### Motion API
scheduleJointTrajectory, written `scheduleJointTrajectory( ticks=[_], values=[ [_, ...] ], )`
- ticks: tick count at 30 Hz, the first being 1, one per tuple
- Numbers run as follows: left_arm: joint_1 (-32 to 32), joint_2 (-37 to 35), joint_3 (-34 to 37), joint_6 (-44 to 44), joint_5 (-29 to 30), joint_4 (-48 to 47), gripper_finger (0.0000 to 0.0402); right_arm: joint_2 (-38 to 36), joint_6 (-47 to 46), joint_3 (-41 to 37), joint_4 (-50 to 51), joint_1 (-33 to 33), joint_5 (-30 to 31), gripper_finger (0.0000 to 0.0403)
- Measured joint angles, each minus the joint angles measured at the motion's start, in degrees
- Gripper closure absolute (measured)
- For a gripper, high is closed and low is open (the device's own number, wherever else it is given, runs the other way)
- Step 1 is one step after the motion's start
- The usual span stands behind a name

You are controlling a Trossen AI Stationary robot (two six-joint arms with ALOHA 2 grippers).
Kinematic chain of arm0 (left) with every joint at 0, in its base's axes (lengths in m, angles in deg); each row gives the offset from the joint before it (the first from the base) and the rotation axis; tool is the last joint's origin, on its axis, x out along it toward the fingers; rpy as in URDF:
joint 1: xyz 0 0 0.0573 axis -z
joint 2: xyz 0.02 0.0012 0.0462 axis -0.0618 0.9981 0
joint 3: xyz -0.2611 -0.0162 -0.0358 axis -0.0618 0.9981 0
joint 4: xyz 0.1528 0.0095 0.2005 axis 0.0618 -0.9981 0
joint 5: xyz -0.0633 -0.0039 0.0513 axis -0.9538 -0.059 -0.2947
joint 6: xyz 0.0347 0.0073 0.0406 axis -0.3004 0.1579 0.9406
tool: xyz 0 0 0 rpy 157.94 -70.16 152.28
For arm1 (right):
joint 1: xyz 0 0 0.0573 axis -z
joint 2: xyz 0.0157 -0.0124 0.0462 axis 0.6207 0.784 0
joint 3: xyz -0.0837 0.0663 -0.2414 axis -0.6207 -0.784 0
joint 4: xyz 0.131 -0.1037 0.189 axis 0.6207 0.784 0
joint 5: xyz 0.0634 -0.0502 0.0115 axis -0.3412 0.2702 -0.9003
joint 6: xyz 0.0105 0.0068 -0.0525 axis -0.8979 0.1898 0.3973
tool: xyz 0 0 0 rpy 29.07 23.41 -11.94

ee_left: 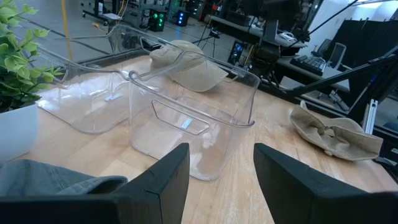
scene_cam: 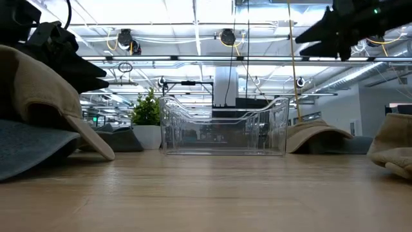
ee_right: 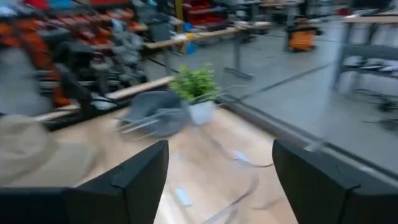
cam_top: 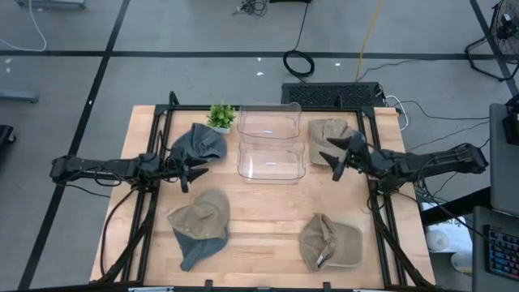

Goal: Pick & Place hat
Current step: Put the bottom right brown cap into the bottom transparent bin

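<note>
Wooden tabletop carried scattered hats and two clear bins; the right tool hung open and empty just beside the tan hat at the far right. The left tool, jaws parted and empty, hovered by the grey hat; each arm was nearest its own hat.

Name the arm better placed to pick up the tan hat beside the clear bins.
Right. Its hand hangs open right by the tan hat on that side of the bins. The left hand is across the bins, next to the grey hat.
</note>
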Motion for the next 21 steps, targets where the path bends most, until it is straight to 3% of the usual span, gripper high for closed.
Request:
scheduleJointTrajectory(
  ticks=[5, 13, 21],
  values=[
    [0.00, 0.00, 0.02, 0.00, -0.01, 0.00, 0.0215, 5.22, 1.30, 11.03, 9.04, 0.02, 4.58, 0.0152],
    [0.01, 0.00, -0.01, 0.00, 0.00, 0.00, 0.0215, 12.71, 6.43, 24.95, 14.72, 0.00, 5.57, 0.0162],
    [0.00, 0.00, 0.00, 0.00, 0.00, 0.00, 0.0215, 19.16, 4.89, 40.90, 31.58, 0.00, 6.01, 0.0154]
  ],
)
